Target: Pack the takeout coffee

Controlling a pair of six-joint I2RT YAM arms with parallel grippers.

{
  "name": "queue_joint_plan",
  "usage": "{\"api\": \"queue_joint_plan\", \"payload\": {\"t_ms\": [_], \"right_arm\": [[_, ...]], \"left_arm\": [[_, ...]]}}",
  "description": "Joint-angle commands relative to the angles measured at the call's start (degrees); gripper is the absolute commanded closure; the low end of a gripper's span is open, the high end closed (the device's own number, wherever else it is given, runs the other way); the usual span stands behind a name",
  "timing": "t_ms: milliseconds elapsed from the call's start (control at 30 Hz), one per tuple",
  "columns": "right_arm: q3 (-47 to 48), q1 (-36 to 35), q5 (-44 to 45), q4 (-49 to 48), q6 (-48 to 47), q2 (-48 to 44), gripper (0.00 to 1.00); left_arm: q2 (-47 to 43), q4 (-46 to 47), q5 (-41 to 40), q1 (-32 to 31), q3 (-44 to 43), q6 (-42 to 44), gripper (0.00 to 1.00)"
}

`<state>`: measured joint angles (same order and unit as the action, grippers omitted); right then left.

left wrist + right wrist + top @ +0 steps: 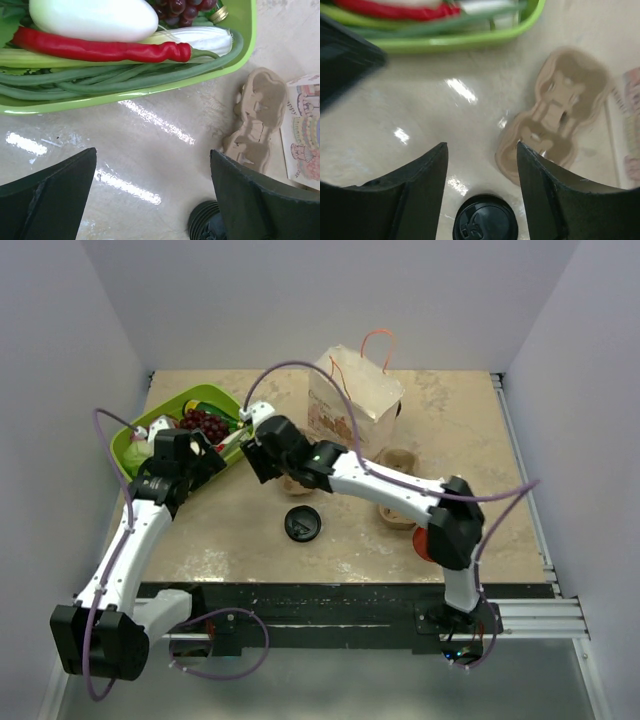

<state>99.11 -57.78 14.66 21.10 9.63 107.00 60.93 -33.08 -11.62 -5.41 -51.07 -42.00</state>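
The left claw gapes wide, the right claw part-open, both empty. A black lid sits on the bench at 7 o'clock from the bag; any cup beneath is hidden. Center the right claw over it before closing.

vegetables in tray; bag beside carrier
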Motion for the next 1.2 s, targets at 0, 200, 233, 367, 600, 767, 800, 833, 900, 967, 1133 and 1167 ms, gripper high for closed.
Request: {"api": "queue_joint_plan", "payload": {"t_ms": [0,200,233,367,600,767,800,833,900,967,1133,1167], "right_arm": [[4.6,-0.2,5.8,5.3,8.0,8.9,0.41],[8.6,0.6,11.4,6.7,7.8,13.3,0.41],[8.4,1.4,10.8,6.6,7.8,13.1,0.41],[7.4,3.4,2.1,2.5,-4.2,12.7,0.41],[2.2,7.7,-14.5,4.2,-48.3,10.9,0.35],[8.6,12.2,-27.3,16.7,-66.6,13.8,0.29],[10.3,12.4,-29.7,19.0,-67.6,16.1,0.29],[13.8,12.4,-30.6,21.7,-70.2,17.3,0.29],[16.5,12.5,-32.0,27.0,-71.9,19.6,0.29],[17.8,12.5,-30.3,25.2,-71.7,21.7,0.29],[20.8,13.4,-29.6,25.1,-70.4,24.7,0.29],[20.9,13.3,-29.4,24.3,-69.9,25.4,0.29]], "left_arm": [[-2.1,-2.1,-2.3,0.3,0.3,-0.5,0.0],[-2.9,-0.9,0.4,0.3,1.4,0.1,0.0],[-2.9,-0.8,0.8,0.3,1.5,0.2,0.0],[-3.0,0.3,2.3,0.3,1.7,1.1,0.0],[-2.3,0.6,4.8,0.3,0.9,3.1,0.0],[-2.3,1.6,5.7,0.3,0.9,3.9,0.0],[-2.2,1.5,5.7,0.3,0.8,3.9,0.0],[-2.2,1.4,5.4,0.3,0.7,4.0,0.0],[-2.0,1.4,5.3,0.3,0.7,3.9,0.0],[-1.7,1.2,5.0,0.3,0.4,4.1,0.01],[-0.8,0.4,4.3,0.3,-0.7,4.6,0.0],[-0.8,0.5,4.3,0.3,-0.7,4.6,0.0]]}}
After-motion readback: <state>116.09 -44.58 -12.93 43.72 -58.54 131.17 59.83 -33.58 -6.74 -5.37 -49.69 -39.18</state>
